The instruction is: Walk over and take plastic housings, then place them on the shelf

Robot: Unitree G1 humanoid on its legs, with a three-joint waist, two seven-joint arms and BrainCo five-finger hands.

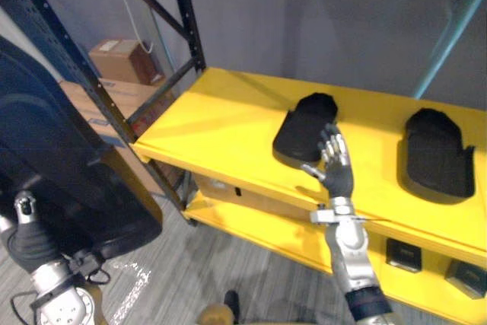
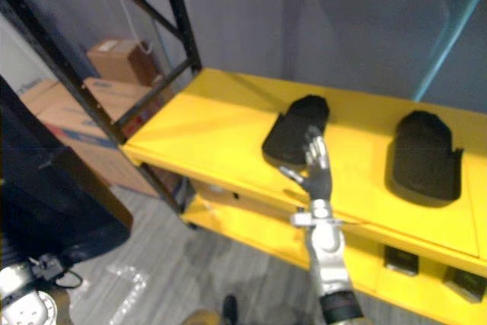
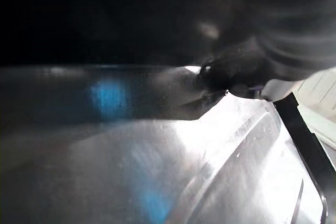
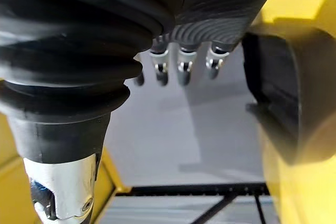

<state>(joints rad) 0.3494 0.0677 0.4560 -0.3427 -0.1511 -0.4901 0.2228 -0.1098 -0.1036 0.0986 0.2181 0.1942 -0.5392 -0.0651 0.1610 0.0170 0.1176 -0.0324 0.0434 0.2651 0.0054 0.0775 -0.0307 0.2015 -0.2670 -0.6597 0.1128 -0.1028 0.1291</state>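
Silver-fingered and open, the right hand point(image 1: 337, 171) hovered mid-frame, fingers point(image 1: 333, 147) straight over the near edge of a black housing point(image 1: 298, 131) lying on the yellow shelf point(image 1: 217, 127); a second housing point(image 1: 435, 154) lay toward the right. At lower left the left hand point(image 1: 29, 240) sat under a large dark piece point(image 1: 68, 157), grip unreadable. Lifting straight off should avoid dragging the housing.

Left housing point(image 1: 304, 129) and right housing point(image 1: 435, 154) apart on shelf point(image 1: 221, 131), cardboard boxes point(image 1: 122, 61) beyond its left end
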